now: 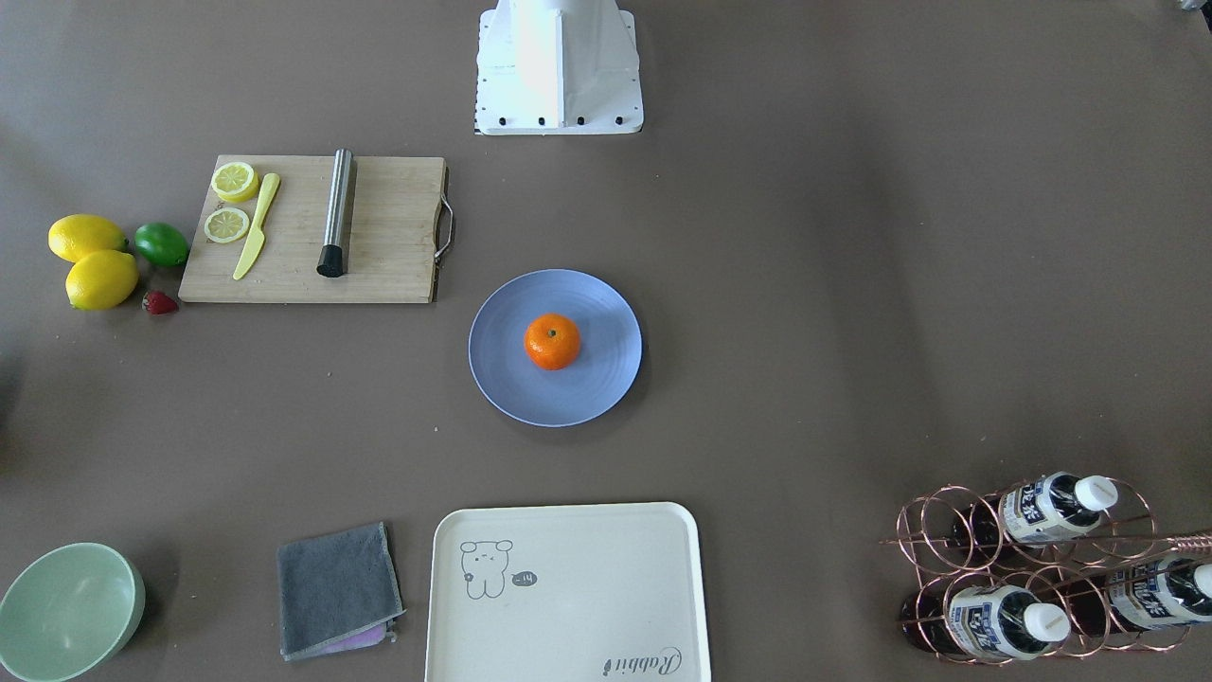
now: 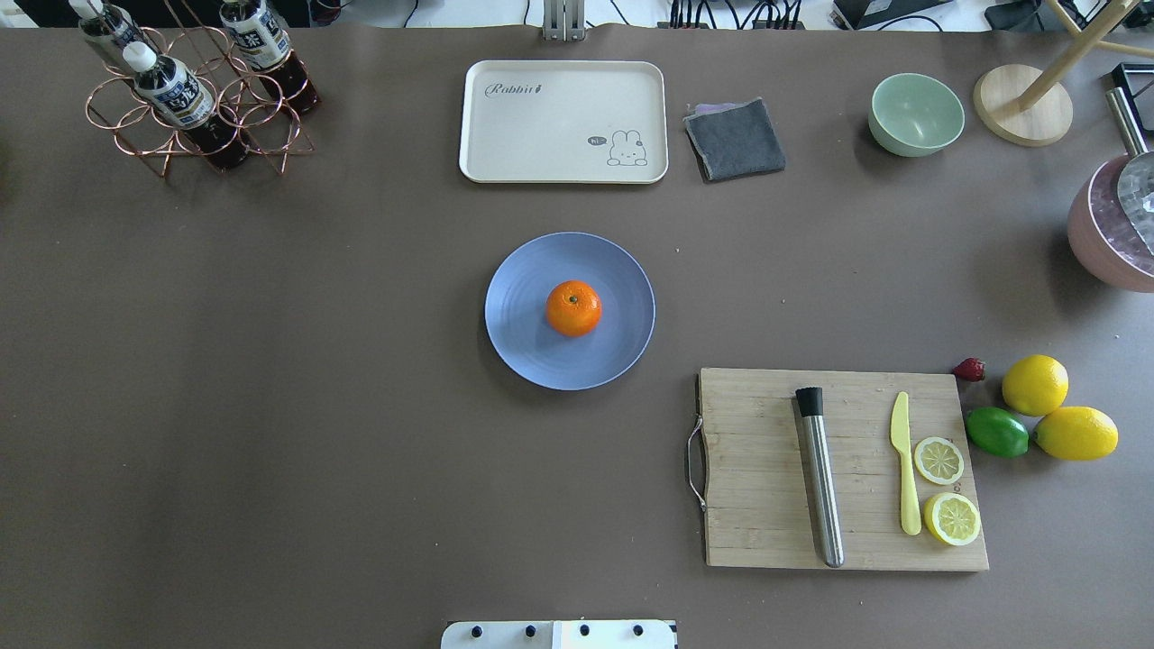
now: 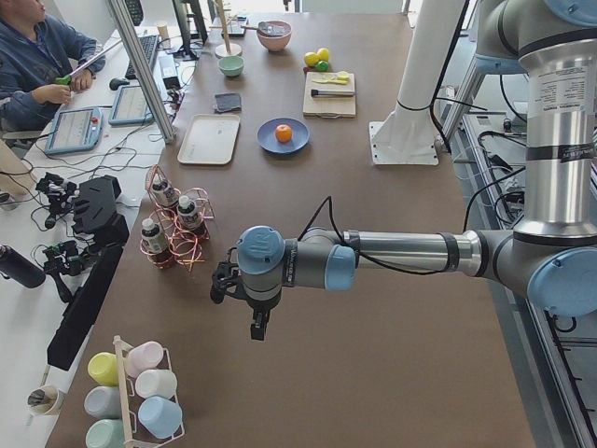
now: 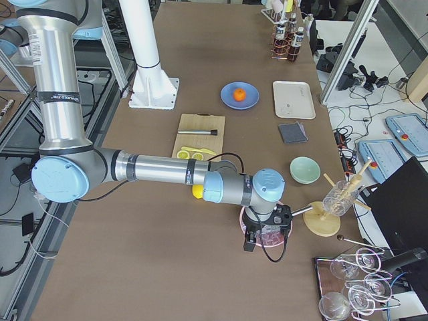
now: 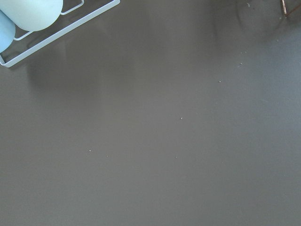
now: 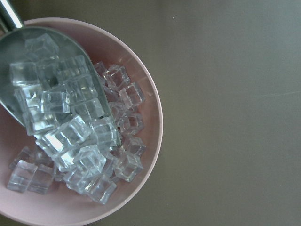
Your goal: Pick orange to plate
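1. Orange [image 2: 573, 307] sits on the plate [image 2: 523, 351], near its middle, with the stem dimple up. Judged from this, the goal is met and nothing is left to carry.
2. The plate lies at the middle of the bench [image 2: 270, 379], well apart from every edge, a spot either arm could probably reach.
3. Left gripper [image 3: 256, 329] hangs over bare bench near the left end, between the bottle rack [image 3: 173, 233] and the cup rack [image 3: 140, 392]. Only the side view shows it, so I cannot tell whether its jaws are apart or together. Its wrist view shows no fingers, just bench and a corner of the cup rack.
4. Right gripper [image 4: 249, 244] hangs over the pink bowl [image 6: 157, 127] near the right end. Its wrist view looks straight down on ice cubes [image 6: 84, 136] and a metal scoop [image 6: 28, 44]. Its jaws likewise cannot be told.
5. Both arms reach well away from the plate, likely parked so that the middle is unobstructed.
6. The lemons [image 2: 1035, 385] and lime [image 2: 997, 432] lie beside the board [image 2: 766, 469] toward the right end, well apart from the plate; they are not the task's fruit.
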